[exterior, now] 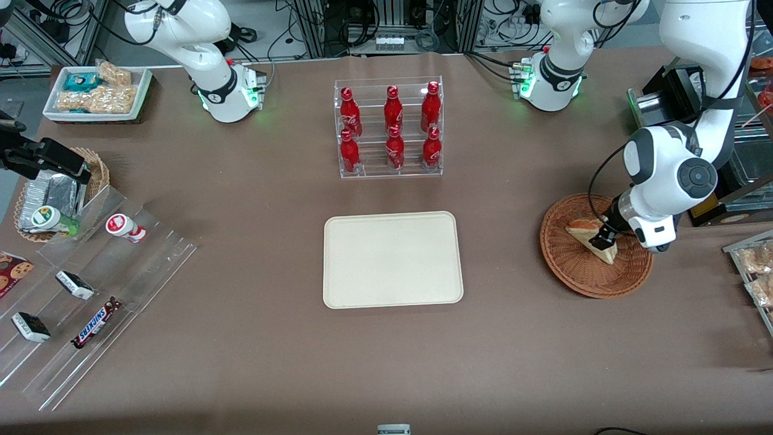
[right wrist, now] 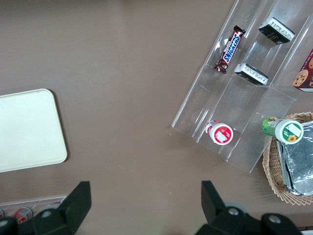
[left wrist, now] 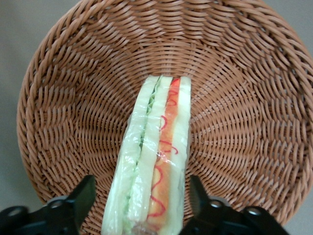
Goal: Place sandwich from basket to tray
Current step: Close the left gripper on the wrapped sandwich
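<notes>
The sandwich (left wrist: 154,161) stands on edge in the reddish-brown basket (left wrist: 63,98), a clear-wrapped wedge of pale bread showing green filling along one layer and red squiggles over orange along the other. The gripper (left wrist: 142,203) is down over it, fingers (left wrist: 83,198) spread to either side with gaps to the wrap, not clamped. The cream tray (exterior: 392,260) lies bare, well apart toward the table's middle. Farther from the front camera stands a clear rack of red Coca-Cola bottles (exterior: 392,130). Toward the parked arm's end, a Snickers bar (exterior: 95,323) rests on a clear stepped stand.
</notes>
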### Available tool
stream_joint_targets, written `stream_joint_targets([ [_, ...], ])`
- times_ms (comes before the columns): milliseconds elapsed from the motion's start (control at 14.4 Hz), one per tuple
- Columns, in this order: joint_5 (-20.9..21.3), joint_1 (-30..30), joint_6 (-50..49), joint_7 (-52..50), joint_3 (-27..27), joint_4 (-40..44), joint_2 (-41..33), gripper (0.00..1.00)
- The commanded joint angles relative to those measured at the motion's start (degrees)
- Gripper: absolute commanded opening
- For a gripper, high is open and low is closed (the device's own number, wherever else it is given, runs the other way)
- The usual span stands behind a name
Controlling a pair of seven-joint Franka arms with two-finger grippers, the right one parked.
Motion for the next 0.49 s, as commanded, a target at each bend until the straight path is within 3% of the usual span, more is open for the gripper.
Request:
stream_joint_targets([
  [0,-0.60,0.14,-0.90,-2.45,-0.36,1.20,-0.77,0.06],
  [417,-1.29,-3.81,-15.14,-2.44,-1.94,14.73,-0.34,0.05],
])
